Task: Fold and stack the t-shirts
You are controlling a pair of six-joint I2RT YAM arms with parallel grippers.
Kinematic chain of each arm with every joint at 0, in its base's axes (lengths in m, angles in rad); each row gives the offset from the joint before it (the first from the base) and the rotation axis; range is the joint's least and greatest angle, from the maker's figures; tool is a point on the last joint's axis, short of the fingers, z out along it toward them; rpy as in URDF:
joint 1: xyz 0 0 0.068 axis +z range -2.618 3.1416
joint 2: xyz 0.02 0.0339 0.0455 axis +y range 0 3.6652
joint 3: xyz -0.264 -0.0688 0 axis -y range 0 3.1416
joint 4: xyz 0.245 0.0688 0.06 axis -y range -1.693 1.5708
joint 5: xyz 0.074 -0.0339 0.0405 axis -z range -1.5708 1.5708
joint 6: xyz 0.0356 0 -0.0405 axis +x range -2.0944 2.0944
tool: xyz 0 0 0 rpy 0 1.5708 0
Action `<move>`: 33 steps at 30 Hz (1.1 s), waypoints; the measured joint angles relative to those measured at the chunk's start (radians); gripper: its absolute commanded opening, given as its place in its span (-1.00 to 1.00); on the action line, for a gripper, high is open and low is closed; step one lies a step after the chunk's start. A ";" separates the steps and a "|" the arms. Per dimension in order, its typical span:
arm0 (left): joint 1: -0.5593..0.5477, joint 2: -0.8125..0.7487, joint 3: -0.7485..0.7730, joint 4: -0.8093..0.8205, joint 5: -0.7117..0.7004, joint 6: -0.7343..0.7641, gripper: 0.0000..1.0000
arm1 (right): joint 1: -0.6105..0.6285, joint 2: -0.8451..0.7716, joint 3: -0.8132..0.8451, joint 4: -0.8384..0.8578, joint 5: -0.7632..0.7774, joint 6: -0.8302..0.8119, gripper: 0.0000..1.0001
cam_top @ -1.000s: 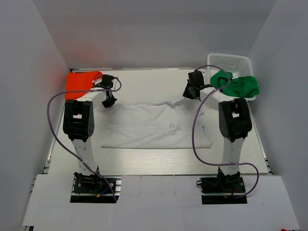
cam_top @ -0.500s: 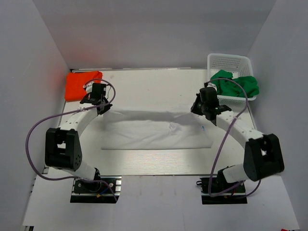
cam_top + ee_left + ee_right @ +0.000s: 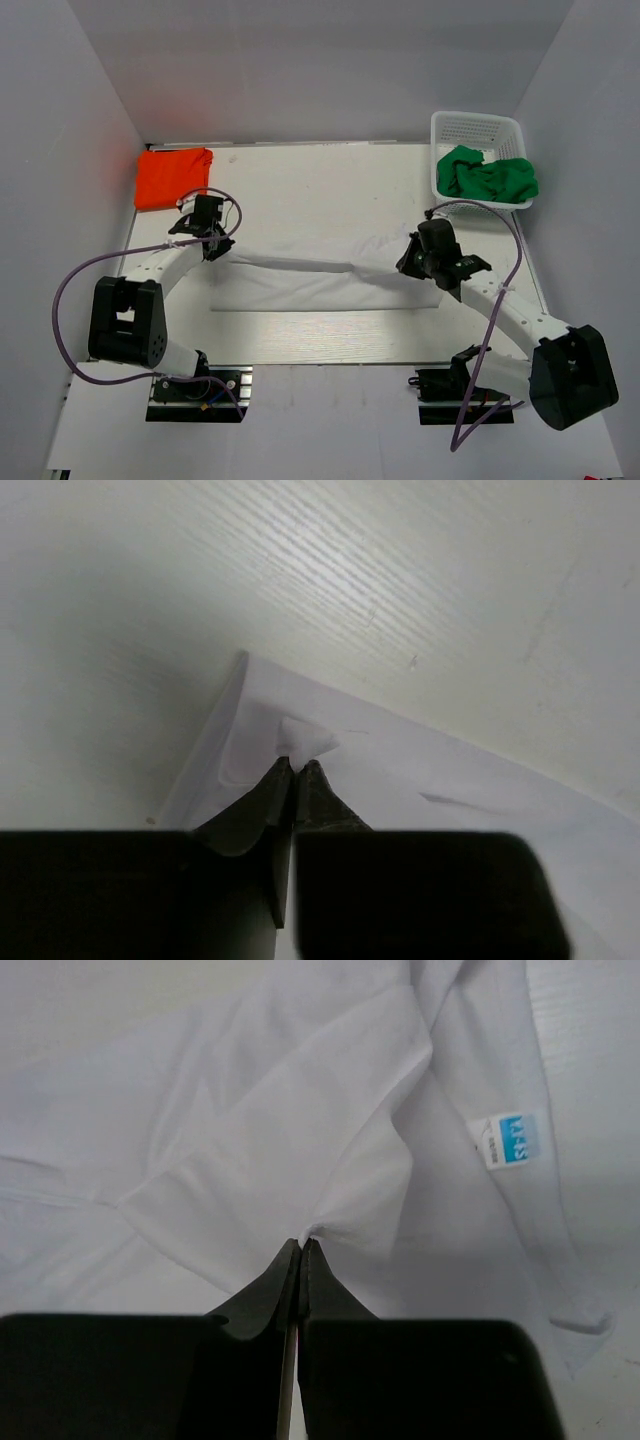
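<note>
The white t-shirt [image 3: 320, 285] lies spread across the middle of the table, its far edge lifted and pulled toward the near side. My left gripper [image 3: 213, 247] is shut on its far left edge [image 3: 300, 738]. My right gripper [image 3: 412, 266] is shut on its far right edge [image 3: 330, 1210]; a blue neck label [image 3: 512, 1140] shows beside it. The orange t-shirt [image 3: 172, 176] lies folded at the far left corner. The green t-shirt [image 3: 488, 176] is bunched in the basket.
The white mesh basket [image 3: 478, 130] stands at the far right corner. White walls close in the table on three sides. Purple cables loop from both arms over the table's sides.
Both grippers have moved toward the near edge, dragging the white shirt's far edge with them. The shirt's spread is now narrower front to back.
</note>
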 measured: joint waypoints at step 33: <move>-0.048 0.084 -0.037 0.072 0.222 -0.073 1.00 | 0.054 0.308 -0.006 0.216 -0.196 -0.057 0.81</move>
